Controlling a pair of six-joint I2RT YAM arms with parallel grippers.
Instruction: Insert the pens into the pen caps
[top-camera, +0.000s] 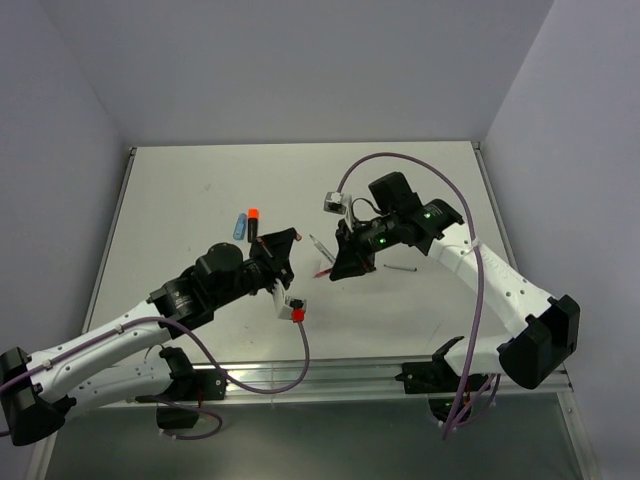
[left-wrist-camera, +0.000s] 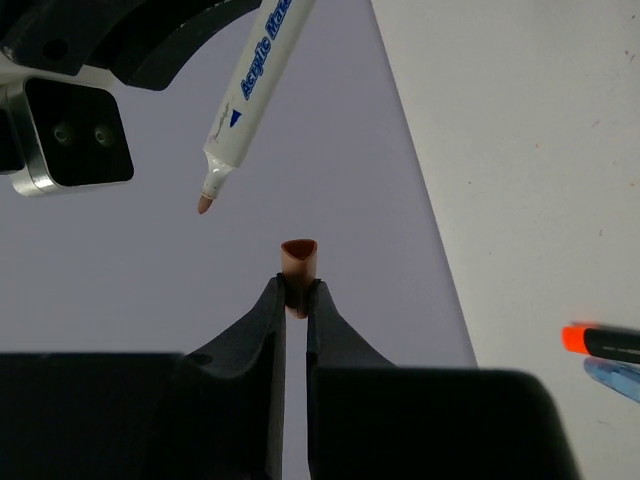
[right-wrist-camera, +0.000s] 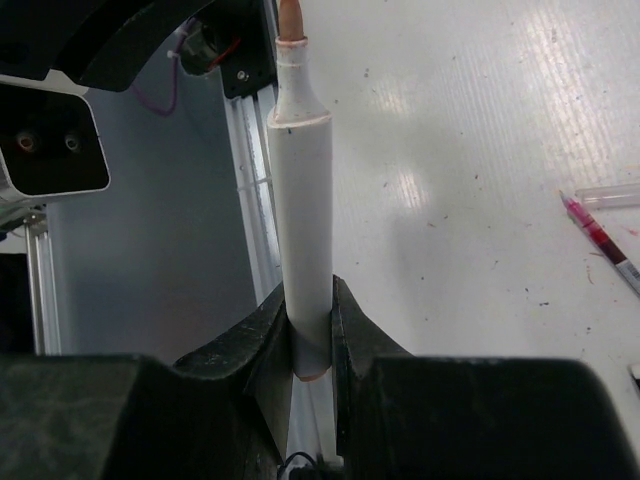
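Robot lab cell: white table (top-camera: 200, 170), plain grey walls (top-camera: 300, 60), aluminium frame rail (top-camera: 350, 372).

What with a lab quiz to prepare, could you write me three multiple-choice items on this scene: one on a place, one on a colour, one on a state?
1. Where does the black marker with the orange end lie?
A) upright in a cup
B) on the table beside the light-blue marker
C) across a tray

2. What colour is the barrel of the acrylic marker in the right end effector?
A) green
B) yellow
C) white

3. What state is the left end effector in?
A) shut on a small reddish cap
B) wide open, empty
C) shut on a ruler

Key: 1 B, the two lie side by side on the tabletop. 2 C, the right wrist view shows a white barrel. 3 A, its fingers pinch the cap.
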